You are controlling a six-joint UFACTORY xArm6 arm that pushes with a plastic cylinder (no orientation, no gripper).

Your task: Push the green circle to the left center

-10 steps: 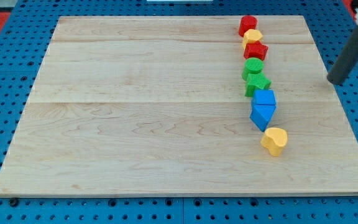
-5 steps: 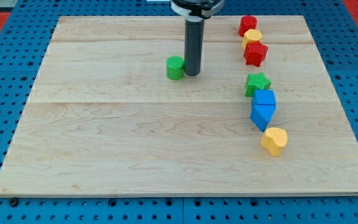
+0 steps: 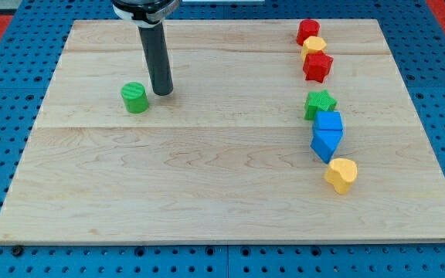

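nearest the view's bottom, on the right side of the wooden table (image 3: 207, 201), sits a yellow block (image 3: 341, 174), heart-like in shape as far as i can make out. just above it two blue blocks touch: a blue wedge-like block (image 3: 326, 145) and a blue cube-like block (image 3: 330, 122) behind it. next up, touching the blue cube's top corner, is a green star (image 3: 320, 104). farther toward the view's top there is a gap, then a red star-like block (image 3: 317, 66), a yellow block (image 3: 314, 45) pressed against it, and a red block (image 3: 308, 31) at the far end of the line.

over on the view's left half, the green circle (image 3: 134, 98) stands alone, well apart from the others, about mid-height on the table and left of centre. my tip (image 3: 162, 93) rests just beside it, on its right and slightly higher, with a thin gap between them. the rod has no fingers, so there is nothing to open or close.
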